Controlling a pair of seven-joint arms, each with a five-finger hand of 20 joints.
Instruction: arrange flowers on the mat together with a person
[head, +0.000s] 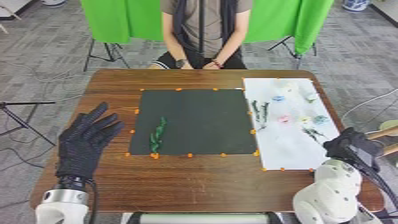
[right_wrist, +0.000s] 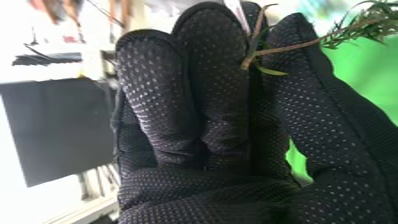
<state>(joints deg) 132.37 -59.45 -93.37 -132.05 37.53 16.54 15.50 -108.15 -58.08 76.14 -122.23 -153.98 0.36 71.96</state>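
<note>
Two robot hands are at the wooden table (head: 195, 189). The left hand (head: 83, 137) is open, its fingers straight and spread, above the table beside the left edge of the black mat (head: 200, 125). The right hand (head: 352, 146) is at the lower right edge of the white sheet (head: 286, 159). In the right wrist view its fingers (right_wrist: 160, 85) are curled in a pinch, and one leafy sprig (right_wrist: 364, 31) has its thin stem running across the thumb and a neighboring finger; whether the stem is gripped, I cannot tell.

One green leafy stem (head: 157, 135) lies on the black mat, to the right of the left hand, near it and well apart from the right hand. It lies lengthwise, close to the mat's left edge.

The other flowers are on the white sheet, ahead of the right hand. Two blue flowers are there: one (head: 321, 120) nearer the right hand, the other (head: 278, 98) farther ahead. One pink flower (head: 284, 119) and one yellow flower (head: 305, 120) lie ahead of the right hand and to its left. Pale blooms (head: 291, 88) are at the far end, too faint to count. Two dark green stems (head: 260, 111) lie side by side along the sheet's left part, farther left of the right hand. Orange tabs (head: 155, 156) line the edges of the mat and the sheet.
</note>
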